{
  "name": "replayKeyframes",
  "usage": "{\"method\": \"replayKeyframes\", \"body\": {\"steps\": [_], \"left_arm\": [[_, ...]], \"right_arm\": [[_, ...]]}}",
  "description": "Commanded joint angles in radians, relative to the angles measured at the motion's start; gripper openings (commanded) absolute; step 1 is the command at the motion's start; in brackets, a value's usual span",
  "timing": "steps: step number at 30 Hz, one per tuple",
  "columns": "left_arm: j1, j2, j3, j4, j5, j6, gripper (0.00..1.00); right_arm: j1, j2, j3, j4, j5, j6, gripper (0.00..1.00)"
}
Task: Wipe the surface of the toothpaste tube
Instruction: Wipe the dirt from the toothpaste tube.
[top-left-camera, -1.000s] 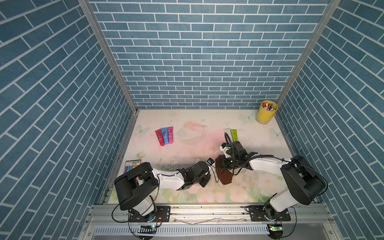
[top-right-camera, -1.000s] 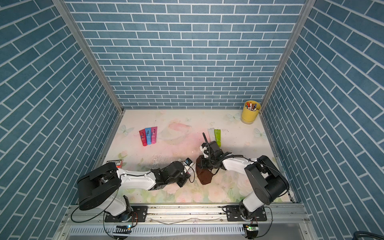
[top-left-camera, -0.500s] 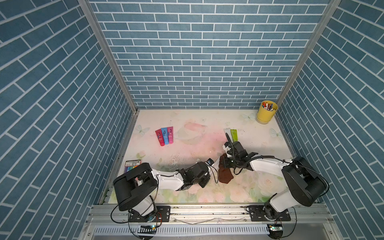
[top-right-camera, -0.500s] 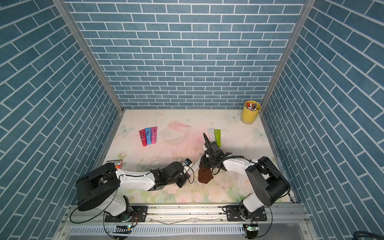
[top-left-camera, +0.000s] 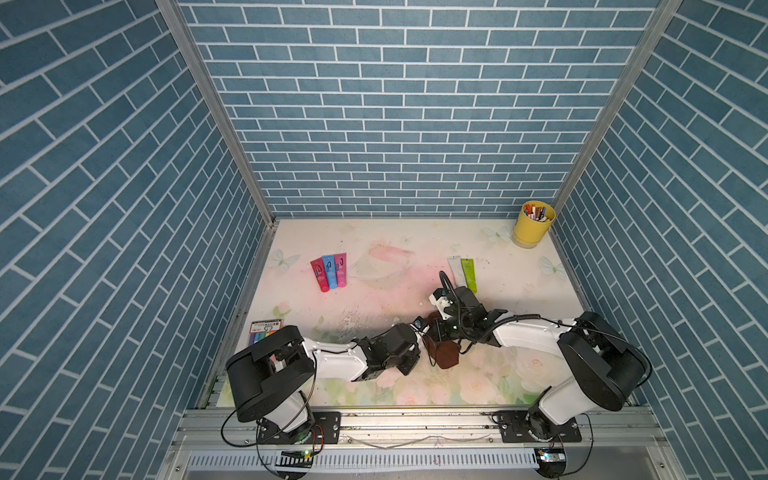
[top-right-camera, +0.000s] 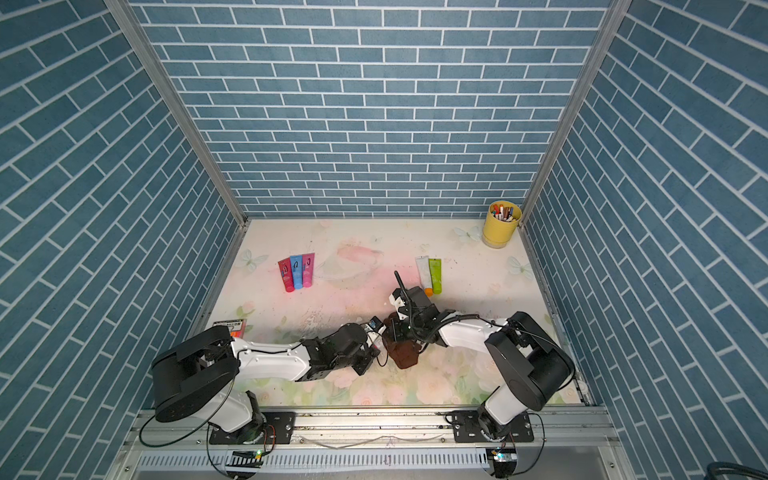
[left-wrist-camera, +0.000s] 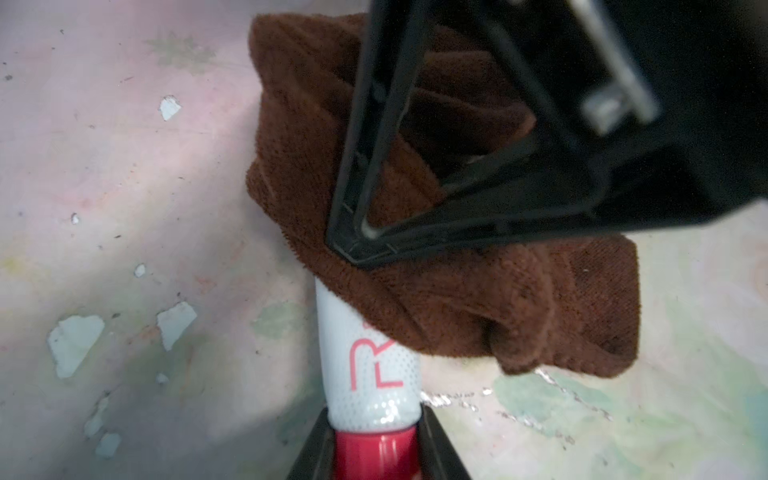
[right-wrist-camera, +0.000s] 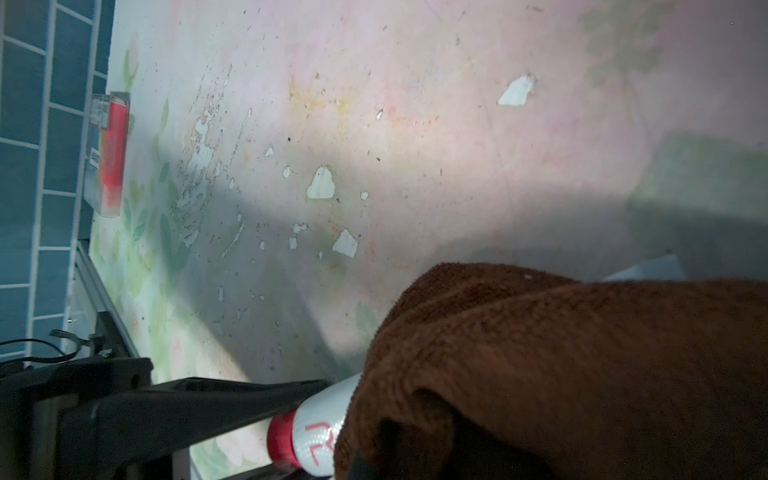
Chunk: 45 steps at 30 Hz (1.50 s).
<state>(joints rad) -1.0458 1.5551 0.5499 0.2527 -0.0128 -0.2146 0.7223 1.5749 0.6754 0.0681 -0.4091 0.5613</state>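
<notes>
The toothpaste tube is white with red lettering and a red cap. My left gripper is shut on it at the cap end, low over the table's near middle. A brown cloth lies folded over the tube's far part and hides most of it. My right gripper is shut on the cloth and presses it on the tube. In the right wrist view the cloth covers that gripper's fingers, and only the tube's cap end and a bit of its flat tail end show. In both top views the cloth hangs between the two grippers.
Red, blue and pink tubes lie side by side at the back left. A white and a green tube lie behind the right gripper. A yellow cup of pens stands in the back right corner. A marker box lies by the left wall.
The right gripper has shifted a little to the left with the cloth, toward the left gripper. The left arm has held still with the tube.
</notes>
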Motion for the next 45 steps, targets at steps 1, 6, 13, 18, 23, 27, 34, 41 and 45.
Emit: {"method": "replayKeyframes", "body": {"steps": [1,6,13,18,23,27,34,41,45], "left_arm": [[-0.023,-0.017,-0.021,-0.011,0.089,0.020,0.05],[-0.022,-0.042,-0.036,-0.012,0.093,0.010,0.05],[-0.026,-0.127,-0.092,-0.075,0.008,-0.091,0.05],[-0.025,-0.193,-0.117,-0.140,-0.122,-0.213,0.04],[-0.026,-0.163,-0.102,-0.116,-0.127,-0.264,0.09],[-0.026,-0.111,-0.057,-0.112,-0.108,-0.296,0.24],[-0.027,-0.080,0.009,-0.094,-0.049,-0.328,0.57],[0.036,-0.176,0.157,-0.283,-0.089,-0.247,0.77],[0.159,-0.160,0.201,-0.302,0.069,-0.197,0.80]], "right_arm": [[-0.092,0.096,-0.045,-0.137,0.096,-0.009,0.00],[-0.184,0.112,-0.063,-0.150,0.175,-0.028,0.00],[-0.189,-0.007,-0.118,-0.200,0.251,-0.006,0.00],[-0.185,-0.128,-0.172,-0.214,0.183,0.020,0.00],[-0.149,-0.240,-0.173,-0.314,0.149,0.011,0.00],[-0.126,-0.301,-0.172,-0.392,0.083,-0.022,0.00],[-0.122,-0.329,-0.182,-0.396,0.035,-0.057,0.00],[-0.121,-0.312,-0.177,-0.387,0.005,-0.072,0.00],[-0.121,-0.327,-0.183,-0.380,-0.008,-0.076,0.00]]}}
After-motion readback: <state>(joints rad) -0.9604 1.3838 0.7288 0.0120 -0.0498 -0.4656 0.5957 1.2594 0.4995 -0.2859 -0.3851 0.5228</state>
